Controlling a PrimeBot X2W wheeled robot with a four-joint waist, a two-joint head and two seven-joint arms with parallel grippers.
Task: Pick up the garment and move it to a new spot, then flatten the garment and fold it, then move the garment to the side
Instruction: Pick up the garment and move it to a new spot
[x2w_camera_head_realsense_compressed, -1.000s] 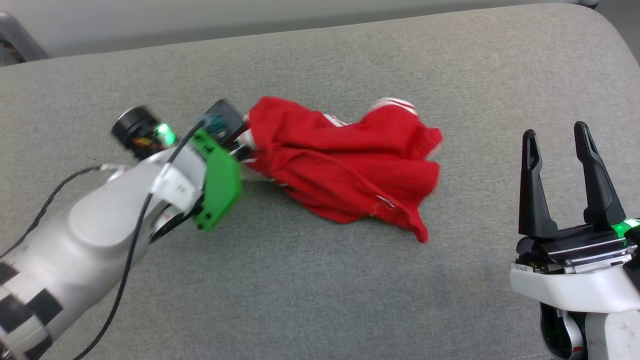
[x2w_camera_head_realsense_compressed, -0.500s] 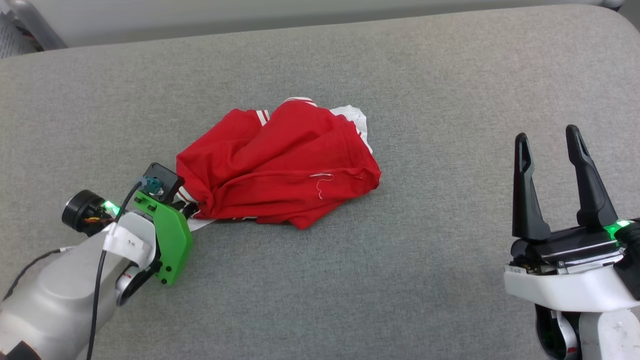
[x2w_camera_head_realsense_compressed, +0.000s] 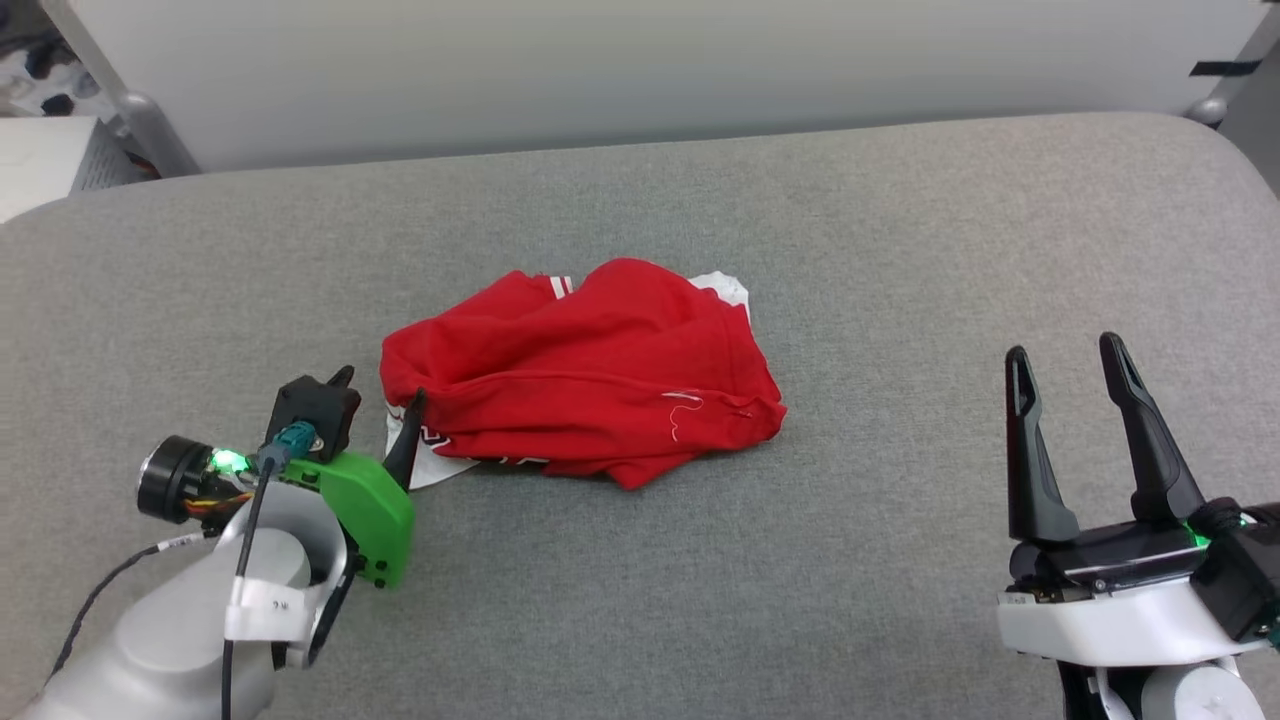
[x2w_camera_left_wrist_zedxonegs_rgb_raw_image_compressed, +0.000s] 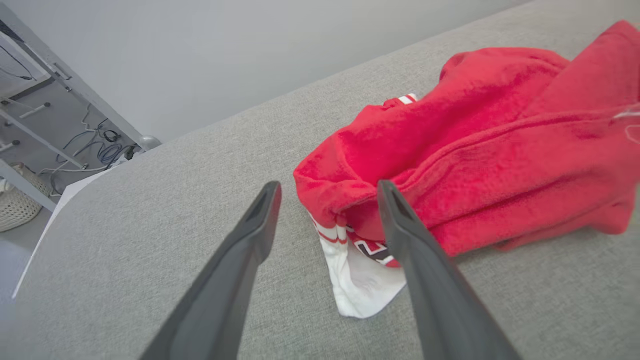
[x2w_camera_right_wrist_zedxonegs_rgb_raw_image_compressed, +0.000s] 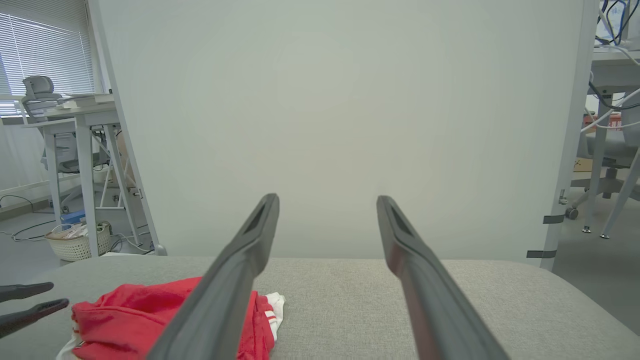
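The garment (x2w_camera_head_realsense_compressed: 590, 370) lies crumpled in a red heap on the grey padded surface (x2w_camera_head_realsense_compressed: 800, 600), near its middle. A white sleeve (x2w_camera_head_realsense_compressed: 425, 465) sticks out at the heap's near left corner, with a bit of black print beside it (x2w_camera_left_wrist_zedxonegs_rgb_raw_image_compressed: 372, 248). My left gripper (x2w_camera_head_realsense_compressed: 375, 410) is open at that corner, one finger against the red edge and nothing clamped; in the left wrist view the garment (x2w_camera_left_wrist_zedxonegs_rgb_raw_image_compressed: 500, 150) sits just past the left gripper (x2w_camera_left_wrist_zedxonegs_rgb_raw_image_compressed: 327, 185). My right gripper (x2w_camera_head_realsense_compressed: 1063, 347) stands open and empty at the lower right, well apart from the cloth. The right wrist view shows the garment (x2w_camera_right_wrist_zedxonegs_rgb_raw_image_compressed: 150, 315) at lower left.
The padded surface ends at a rounded back edge below a white wall panel (x2w_camera_head_realsense_compressed: 640, 70). A metal post (x2w_camera_head_realsense_compressed: 150, 130) and a white box (x2w_camera_head_realsense_compressed: 40, 160) stand off the far left corner. Desks, a chair and a basket (x2w_camera_right_wrist_zedxonegs_rgb_raw_image_compressed: 75, 242) stand beyond.
My left gripper pulled the garment leftward, then opened and let go of its corner. The head view has tilted up, so more of the wall shows. The right gripper stayed open.
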